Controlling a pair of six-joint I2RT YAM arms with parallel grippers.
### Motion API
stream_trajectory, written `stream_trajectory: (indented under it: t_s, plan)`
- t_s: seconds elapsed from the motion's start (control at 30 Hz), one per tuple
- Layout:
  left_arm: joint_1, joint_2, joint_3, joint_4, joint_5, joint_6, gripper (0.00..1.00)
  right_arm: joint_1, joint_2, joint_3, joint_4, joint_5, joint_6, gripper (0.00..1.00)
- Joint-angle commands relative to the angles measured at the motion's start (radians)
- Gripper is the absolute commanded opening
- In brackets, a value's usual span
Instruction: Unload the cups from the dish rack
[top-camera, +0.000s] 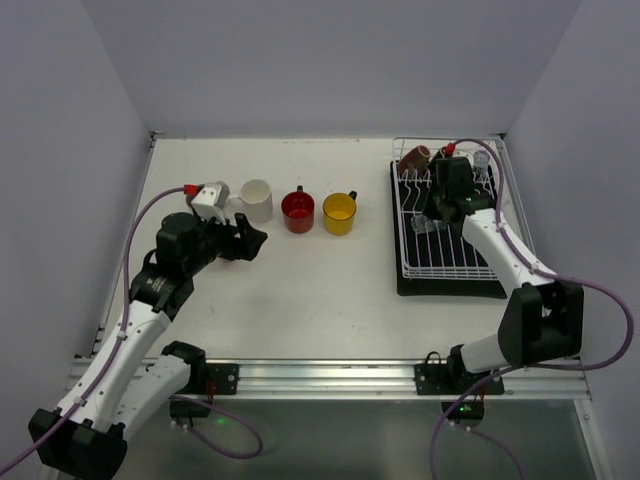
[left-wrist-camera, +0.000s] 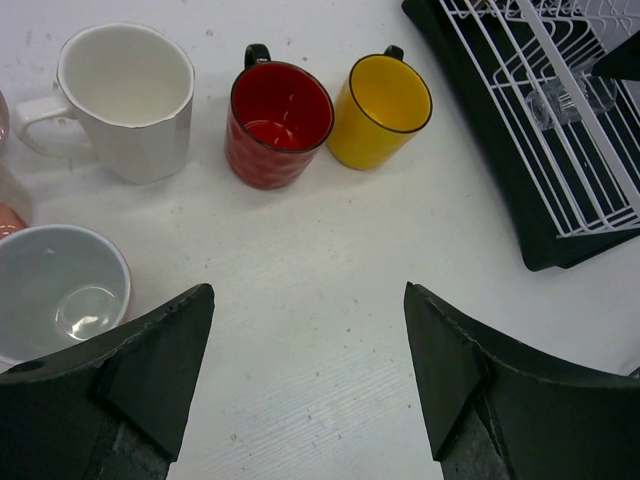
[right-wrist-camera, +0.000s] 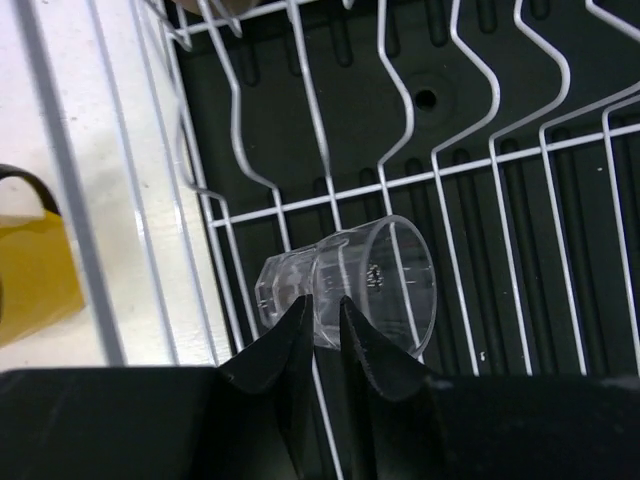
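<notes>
Left hand (left-wrist-camera: 308, 300): spread wide and holding nothing, above bare table (left-wrist-camera: 330, 250) just in front of the cups that stand there.
Right hand (right-wrist-camera: 322, 305): over the dish rack (top-camera: 408, 262), with its tips nearly together above the clear glass (right-wrist-camera: 385, 270) and only a slit between them.
Clear glass: lying on its side on the rack's wires, mouth to the right in the right wrist view. Overhead it is mostly in the open beside the right hand.
Cups on the table: white cup (top-camera: 257, 200), red cup (top-camera: 298, 212) and yellow cup (top-camera: 340, 213), upright in a row left of the rack. The red and yellow cups are just beside each other.
Left wrist view only: a pale cup (left-wrist-camera: 55, 290), upright, near the left finger and in front of the white cup. Overhead it does not show.
Overhead: a brown cup (top-camera: 415, 155) lying at the rack's far left corner.
Black tray (top-camera: 450, 288): under the rack, on the table's right side.
</notes>
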Motion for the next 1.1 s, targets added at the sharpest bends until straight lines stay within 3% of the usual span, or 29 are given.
stream_trajectory:
  t_s: [0.0, 0.13, 0.4, 0.63, 0.67, 0.8, 0.9, 1.03, 1.07]
  plan:
    - [-0.007, -0.006, -0.013, 0.043, 0.048, 0.011, 0.81, -0.026, 0.033, 0.031, 0.027, -0.052, -0.021, 0.18]
    - [-0.007, -0.011, -0.014, 0.043, 0.049, 0.013, 0.81, -0.029, -0.015, -0.020, 0.116, -0.095, -0.008, 0.15]
    - [-0.011, -0.008, -0.020, 0.042, 0.052, 0.015, 0.81, -0.131, 0.031, -0.082, 0.073, -0.032, 0.049, 0.15]
    - [-0.016, -0.005, -0.022, 0.042, 0.057, 0.016, 0.81, -0.161, -0.006, -0.116, 0.072, 0.005, 0.054, 0.25]
    - [-0.016, -0.006, -0.024, 0.040, 0.055, 0.018, 0.81, -0.161, -0.028, -0.116, 0.066, 0.008, 0.054, 0.27]
    - [-0.019, -0.003, -0.019, 0.040, 0.063, 0.018, 0.81, -0.159, -0.148, -0.136, 0.072, -0.018, 0.043, 0.56]
    - [-0.025, -0.002, -0.017, 0.040, 0.068, 0.016, 0.81, -0.159, -0.216, -0.104, 0.021, -0.040, 0.014, 0.72]
    - [-0.056, 0.007, -0.016, 0.040, 0.062, 0.018, 0.81, -0.159, -0.205, -0.030, -0.220, -0.047, -0.033, 0.96]
    - [-0.065, 0.010, -0.013, 0.039, 0.060, 0.019, 0.81, -0.159, -0.202, -0.039, -0.250, -0.040, -0.041, 0.96]
